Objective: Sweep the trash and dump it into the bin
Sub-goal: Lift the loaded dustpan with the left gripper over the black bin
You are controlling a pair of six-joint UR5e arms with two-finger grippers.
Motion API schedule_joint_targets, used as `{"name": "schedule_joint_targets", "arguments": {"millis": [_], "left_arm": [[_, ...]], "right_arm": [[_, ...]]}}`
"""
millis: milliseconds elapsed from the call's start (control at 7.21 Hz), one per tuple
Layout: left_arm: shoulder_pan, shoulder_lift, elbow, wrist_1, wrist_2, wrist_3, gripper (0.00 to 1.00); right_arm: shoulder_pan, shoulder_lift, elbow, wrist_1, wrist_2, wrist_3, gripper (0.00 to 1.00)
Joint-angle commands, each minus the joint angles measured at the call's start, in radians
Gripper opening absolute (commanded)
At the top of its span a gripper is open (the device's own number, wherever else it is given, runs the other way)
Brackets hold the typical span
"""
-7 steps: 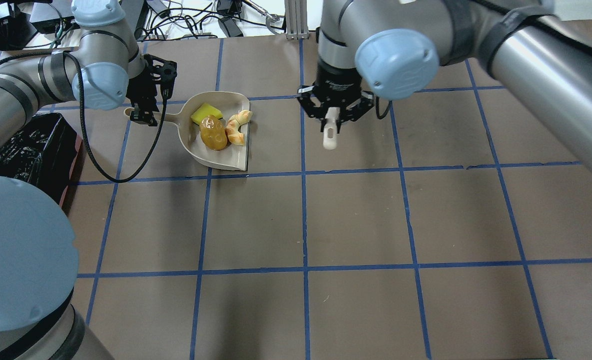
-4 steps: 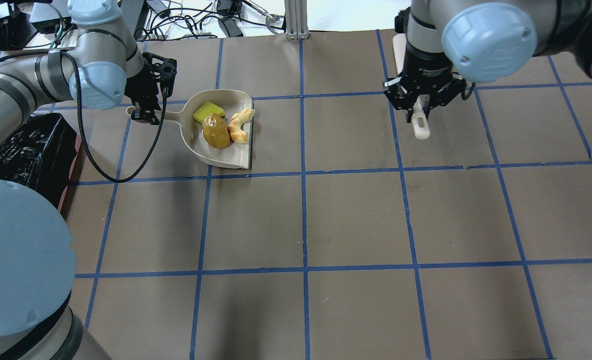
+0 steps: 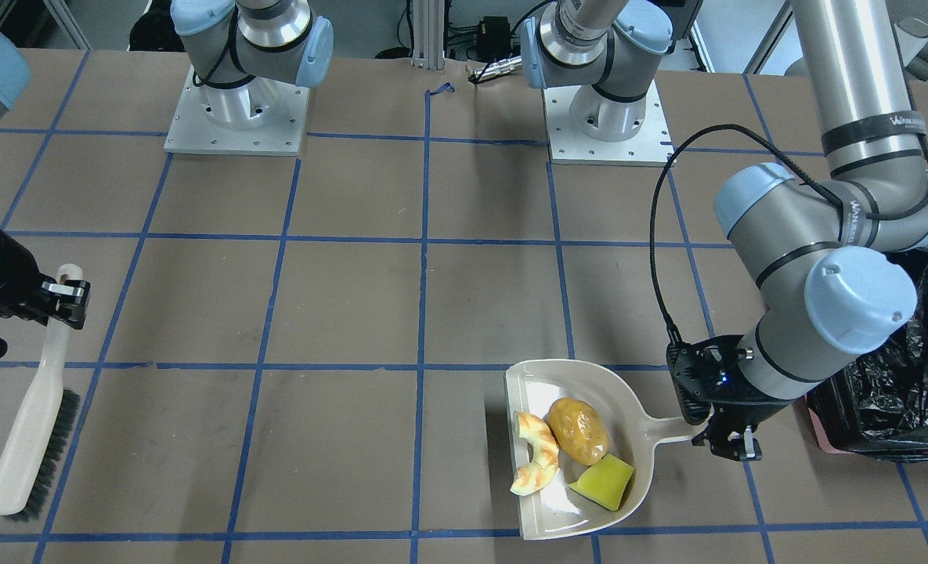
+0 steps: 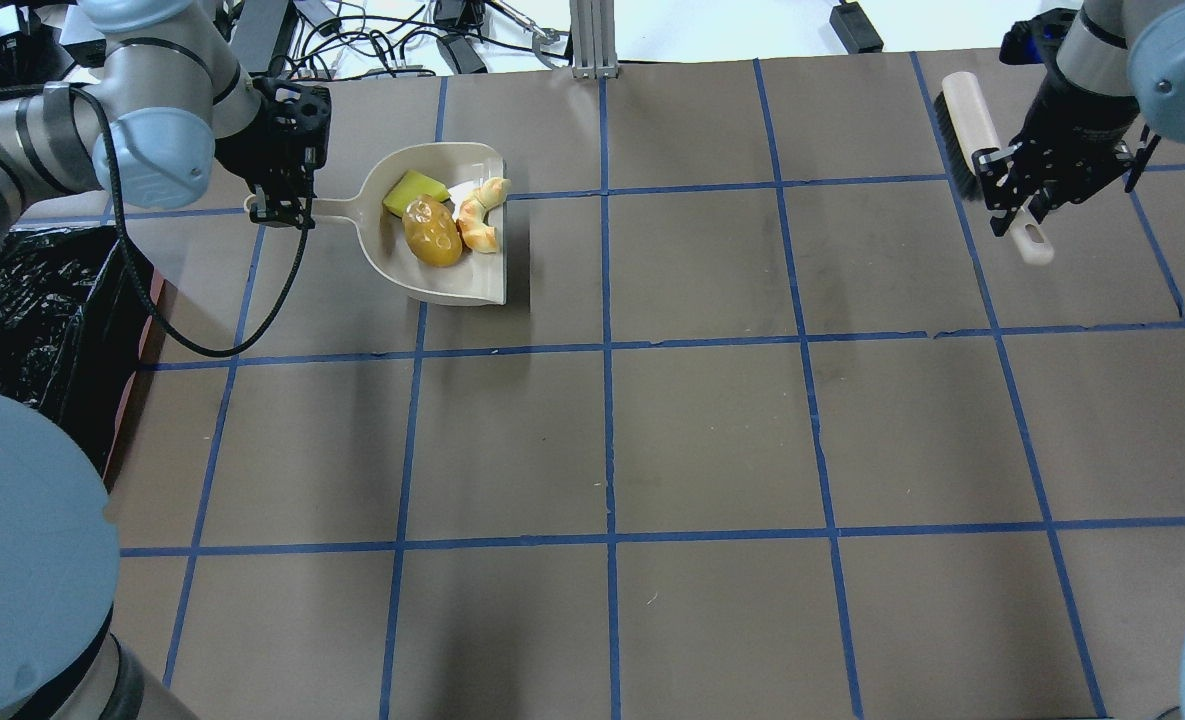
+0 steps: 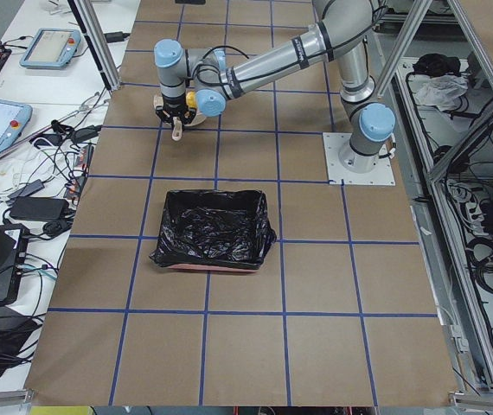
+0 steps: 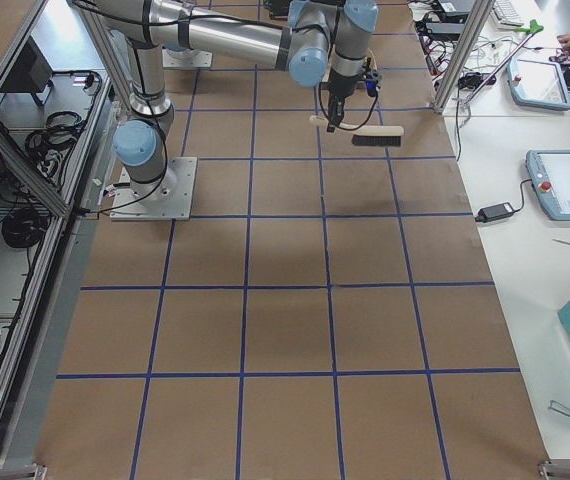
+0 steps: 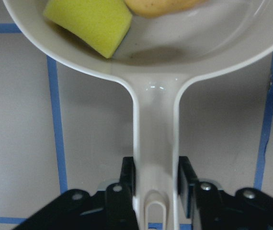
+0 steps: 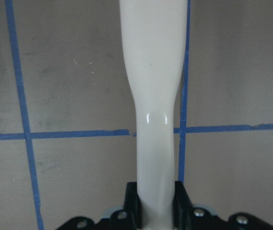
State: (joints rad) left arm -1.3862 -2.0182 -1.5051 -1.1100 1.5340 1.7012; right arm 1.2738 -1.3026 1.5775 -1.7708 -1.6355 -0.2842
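At far right: right gripper, brush moved outward.

This is a robotics lab, shown by two industrial robot arms bolted through metal base plates to a brown-papered tabletop gridded with blue tape, amid teach pendants, tangled cables and aluminium framing.

The silver tubular arms have pale blue joint caps and black bands, and a black cable loops at the left wrist's ten o'clock.
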Motion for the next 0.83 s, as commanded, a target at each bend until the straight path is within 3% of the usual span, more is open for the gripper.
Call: {"name": "schedule_joint_targets", "arguments": {"millis": [0,416,555,694], "left_arm": [[0.112,0.073,0.015,-0.138,-0.076,0.024,0.0],[0.365,0.105,0.107,-0.405,-0.115,0.226,0.0],[0.433,0.092,0.141,-0.436,-0.114,0.333,0.0],[0.508,0.078,0.176,-0.427,-0.103,0.447,0.0]], "right_arm": [[-0.033,0.048,0.071,-0.112,0.005,-0.033,0.0],[-0.034,0.075,0.094,-0.163,0.008,-0.091,0.0],[-0.034,0.1,0.096,-0.255,0.0,-0.116,0.0],[-0.05,0.111,0.107,-0.272,0.002,-0.127,0.0]]}}
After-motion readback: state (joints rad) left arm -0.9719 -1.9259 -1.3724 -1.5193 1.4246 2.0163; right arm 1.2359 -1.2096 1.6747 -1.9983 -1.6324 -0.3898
